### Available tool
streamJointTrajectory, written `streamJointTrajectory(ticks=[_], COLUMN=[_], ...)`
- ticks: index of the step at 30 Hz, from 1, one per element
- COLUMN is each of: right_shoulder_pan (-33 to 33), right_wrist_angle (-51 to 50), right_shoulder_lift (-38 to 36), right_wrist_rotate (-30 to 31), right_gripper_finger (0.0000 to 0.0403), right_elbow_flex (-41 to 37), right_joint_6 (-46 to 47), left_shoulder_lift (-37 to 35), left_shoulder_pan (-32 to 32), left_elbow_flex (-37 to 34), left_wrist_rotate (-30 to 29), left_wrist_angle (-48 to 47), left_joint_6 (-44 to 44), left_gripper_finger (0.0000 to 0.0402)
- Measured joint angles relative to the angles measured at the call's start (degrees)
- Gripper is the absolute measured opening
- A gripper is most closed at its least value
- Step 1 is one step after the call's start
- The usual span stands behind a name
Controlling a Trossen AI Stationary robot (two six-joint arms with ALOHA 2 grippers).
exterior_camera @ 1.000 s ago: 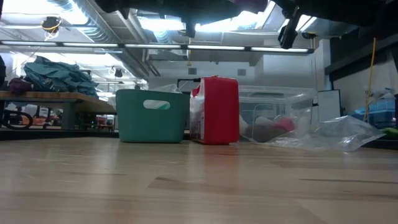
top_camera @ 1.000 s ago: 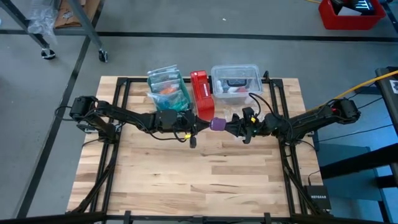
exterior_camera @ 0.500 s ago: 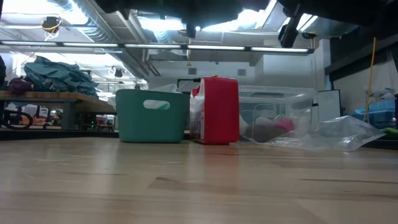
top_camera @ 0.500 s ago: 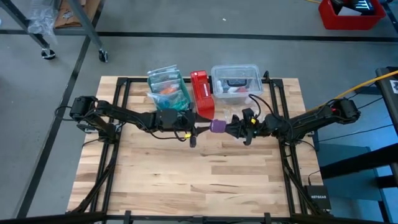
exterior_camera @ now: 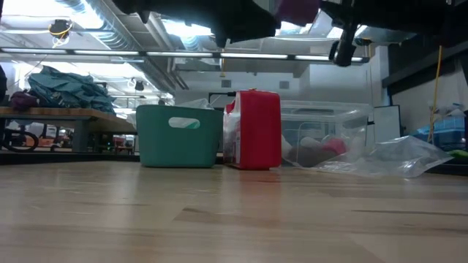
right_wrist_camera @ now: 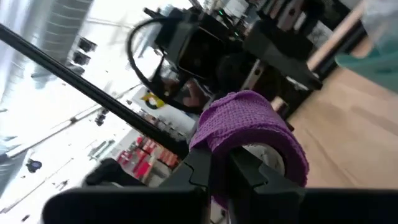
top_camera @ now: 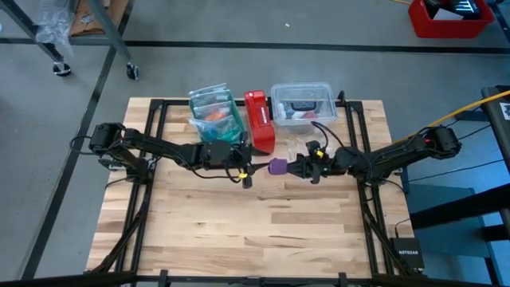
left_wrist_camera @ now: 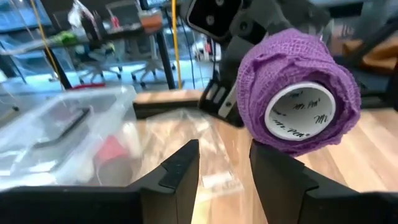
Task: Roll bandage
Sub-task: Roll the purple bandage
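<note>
The bandage point(top_camera: 276, 166) is a purple coiled roll on a white cardboard core point(left_wrist_camera: 300, 113). It hangs in the air above the table's middle, between my two grippers. My right gripper point(top_camera: 292, 167) is shut on it from the right. My left gripper point(top_camera: 256, 169) stands open just left of the roll. In the left wrist view the bandage point(left_wrist_camera: 298, 93) sits just past the fingertips point(left_wrist_camera: 186, 155) of my left gripper point(left_wrist_camera: 224, 149). I cannot tell whether they touch it. The low view shows only the roll's underside point(exterior_camera: 296, 9) at the top edge. My right gripper point(right_wrist_camera: 227, 165) pinches the wall of the roll point(right_wrist_camera: 219, 138) at the end facing it, between two nearly shut fingers. One finger point(right_wrist_camera: 252, 177) appears to reach into the hollow core and the other lies outside the purple winding. The fingers come level from the table's right. The roll is lifted clear, its axis about level.
Along the far edge stand a teal basket point(top_camera: 213, 112) of packets, a red box point(top_camera: 259, 119) and a clear plastic bin point(top_camera: 303, 102). A crumpled clear bag point(exterior_camera: 395, 157) lies beside the bin. The near half of the wooden table point(top_camera: 255, 231) is bare.
My left gripper has opened beside the roll, which stays in my right gripper. The right gripper has carried the roll a little down and toward the table's near edge.
</note>
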Motion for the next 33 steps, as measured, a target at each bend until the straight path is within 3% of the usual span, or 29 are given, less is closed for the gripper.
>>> streamJointTrajectory(ticks=[8, 24, 28, 33], right_shoulder_pan=[0.02, -0.03, -0.03, -0.05], right_wrist_angle=[-11.51, -31.82, -45.79, -63.73], right_shoulder_lift=[0.00, -0.02, 0.39, 4.71], right_wrist_rotate=[0.15, 1.18, 1.19, 1.83], right_gripper_finger=[0.0023, 0.0023, 0.0023, 0.0023], right_elbow_flex=[0.00, 0.42, 6.75, 18.54], right_joint_6=[1.50, 11.35, 11.35, 4.32], left_shoulder_lift=[0.00, 0.00, 0.00, -0.69], left_shoulder_pan=[0.32, 2.05, 2.10, 2.10], left_elbow_flex=[0.00, 0.00, -0.02, -0.07], left_wrist_rotate=[-0.02, -0.02, -0.03, -0.03], left_wrist_angle=[-6.97, -6.56, -6.59, -6.89], left_joint_6=[-2.27, -2.52, -1.30, -1.09], left_gripper_finger=[0.0131, 0.0130, 0.0130, 0.0130])
